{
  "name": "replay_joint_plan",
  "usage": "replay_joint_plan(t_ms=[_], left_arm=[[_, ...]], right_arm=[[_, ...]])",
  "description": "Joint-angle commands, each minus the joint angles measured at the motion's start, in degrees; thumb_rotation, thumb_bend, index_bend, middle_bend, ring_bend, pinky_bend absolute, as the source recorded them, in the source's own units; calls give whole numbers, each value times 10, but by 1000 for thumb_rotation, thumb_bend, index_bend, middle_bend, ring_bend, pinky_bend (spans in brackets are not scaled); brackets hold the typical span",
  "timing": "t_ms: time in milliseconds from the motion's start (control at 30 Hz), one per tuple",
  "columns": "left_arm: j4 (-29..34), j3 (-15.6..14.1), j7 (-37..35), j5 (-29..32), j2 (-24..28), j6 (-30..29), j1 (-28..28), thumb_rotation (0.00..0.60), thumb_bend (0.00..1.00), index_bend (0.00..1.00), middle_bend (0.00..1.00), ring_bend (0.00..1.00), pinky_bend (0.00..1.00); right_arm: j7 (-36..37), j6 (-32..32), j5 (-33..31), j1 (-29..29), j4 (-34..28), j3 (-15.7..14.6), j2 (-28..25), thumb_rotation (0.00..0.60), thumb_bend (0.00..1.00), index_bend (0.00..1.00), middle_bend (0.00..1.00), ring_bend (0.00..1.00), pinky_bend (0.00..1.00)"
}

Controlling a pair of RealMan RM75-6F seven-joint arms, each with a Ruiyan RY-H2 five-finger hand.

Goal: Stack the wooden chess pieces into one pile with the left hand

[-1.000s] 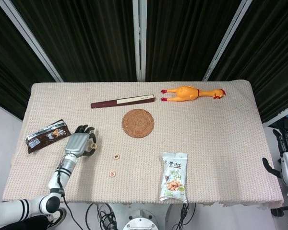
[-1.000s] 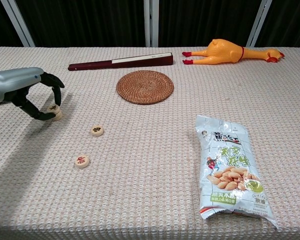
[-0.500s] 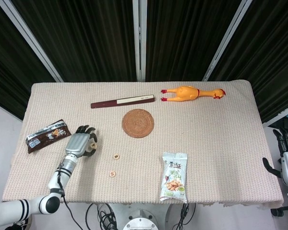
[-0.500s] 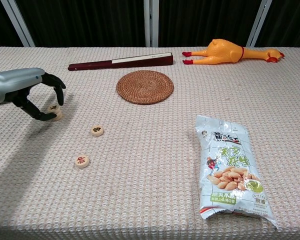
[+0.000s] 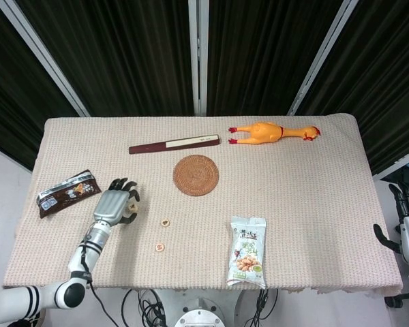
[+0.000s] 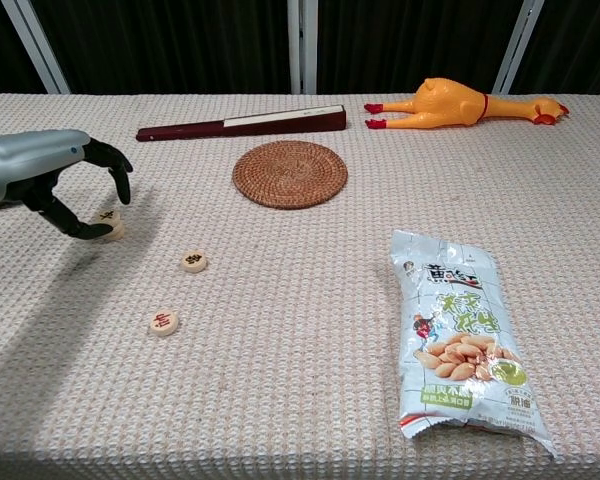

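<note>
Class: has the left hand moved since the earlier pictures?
Barely: the left hand has lifted slightly, staying at the same distance from the woven coaster.

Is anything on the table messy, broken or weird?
Nothing is broken or spilled. The snack bag lies a bit crooked, and a rubber chicken lies on its side at the back. The left robot hand is open beside a stack of two chess pieces; two others lie apart, unstacked.
</note>
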State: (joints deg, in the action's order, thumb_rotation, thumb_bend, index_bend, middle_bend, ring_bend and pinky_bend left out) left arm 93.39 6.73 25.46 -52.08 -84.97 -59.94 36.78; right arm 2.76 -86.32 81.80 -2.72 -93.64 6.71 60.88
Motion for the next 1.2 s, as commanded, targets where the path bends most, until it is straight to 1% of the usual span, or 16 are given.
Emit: replay_joint_plan(t_ms=[33, 300, 633, 1033, 1200], left_arm=[[4, -2, 8, 3, 0, -7, -1, 600, 291, 390, 130, 0, 0], [15, -5, 30, 9, 9, -25, -5, 600, 286, 357, 119, 0, 0], [31, -14, 45, 39, 24, -16, -7, 600, 286, 355, 109, 0, 0], [28, -17, 40, 35, 20, -11, -6, 600, 286, 359, 106, 0, 0], [24, -16, 32, 25, 18, -14, -7, 600, 286, 356, 107, 0, 0]], right_arm=[[3, -2, 1, 1, 0, 0, -1, 600, 246, 0, 0, 0, 0], [8, 0, 2, 1, 1, 0, -3, 600, 246, 0, 0, 0, 0], [5, -1, 3, 1, -1, -1, -3, 600, 247, 0, 0, 0, 0], [4, 0, 2, 1, -1, -1, -3, 600, 246, 0, 0, 0, 0], [6, -1, 1, 1, -1, 0, -3, 600, 247, 0, 0, 0, 0]])
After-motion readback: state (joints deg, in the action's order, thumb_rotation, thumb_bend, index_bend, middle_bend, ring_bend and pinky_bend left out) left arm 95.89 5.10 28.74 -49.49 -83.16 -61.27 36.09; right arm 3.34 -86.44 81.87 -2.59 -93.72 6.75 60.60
